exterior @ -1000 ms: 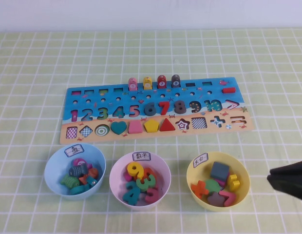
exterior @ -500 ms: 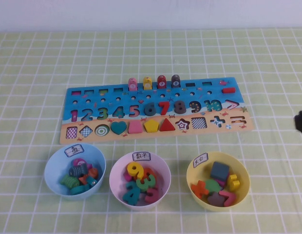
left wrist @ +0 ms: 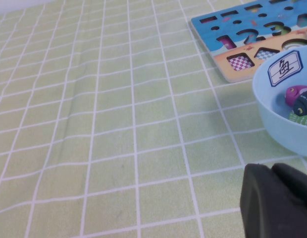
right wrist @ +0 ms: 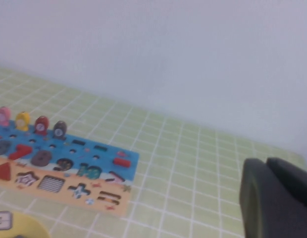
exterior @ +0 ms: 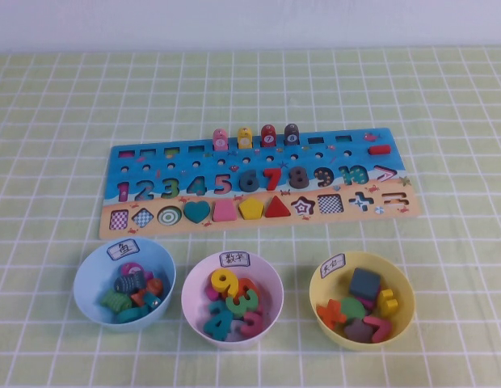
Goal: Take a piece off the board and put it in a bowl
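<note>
At 8 o'clock from the bowl, park your left pincer away from its rim and the right pincer past the board's 3 o'clock end; their grips I cannot tell.

Looks like a staged tabletop test setup, lab or demo room rather than a home. Table covered with a light green checked cloth, plain white wall right behind it, nothing else around. Props are a kids' wooden number puzzle board and three plastic bowls in a neat row in front of it: light blue bowl, white-pink bowl, yellow bowl, each with a handwritten label on the rim and holding sorted pieces. Wrist cameras show the same cloth and wall.
</note>
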